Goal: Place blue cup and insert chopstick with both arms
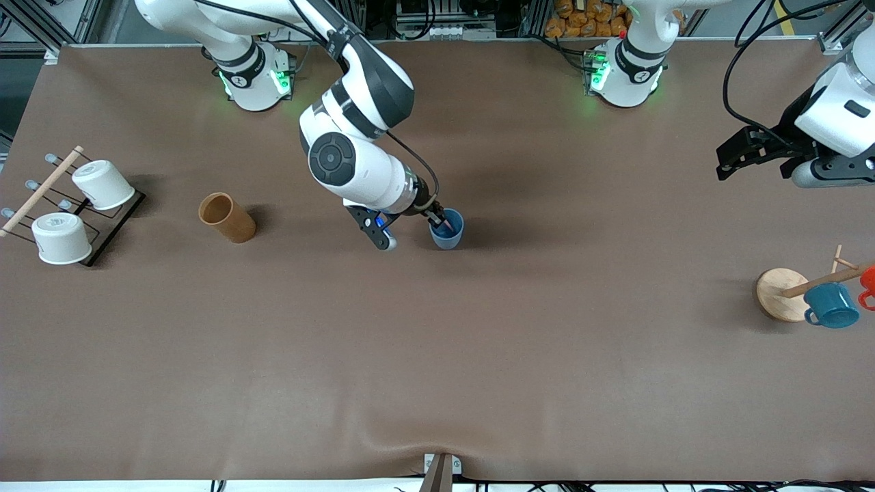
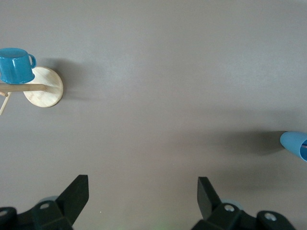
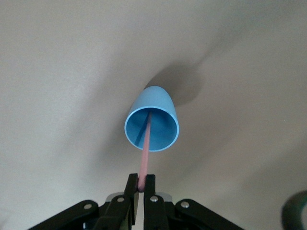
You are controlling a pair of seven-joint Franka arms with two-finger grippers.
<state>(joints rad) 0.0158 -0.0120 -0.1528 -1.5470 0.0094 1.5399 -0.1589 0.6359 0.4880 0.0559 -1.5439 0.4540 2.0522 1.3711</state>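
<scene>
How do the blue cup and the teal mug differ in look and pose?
The blue cup is light blue with no handle; the teal mug is darker and has a handle. The cup stands on the table; the mug hangs on a wooden rack. The cup holds a chopstick. Both are blue.

Right end effector (image 3: 140,184) clamped, left (image 2: 141,199) agape

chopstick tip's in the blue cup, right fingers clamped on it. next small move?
Probably open the right gripper and let go: the chopstick already reaches well inside the upright blue cup, which stands on the table. The left gripper waits open near its own end.
</scene>
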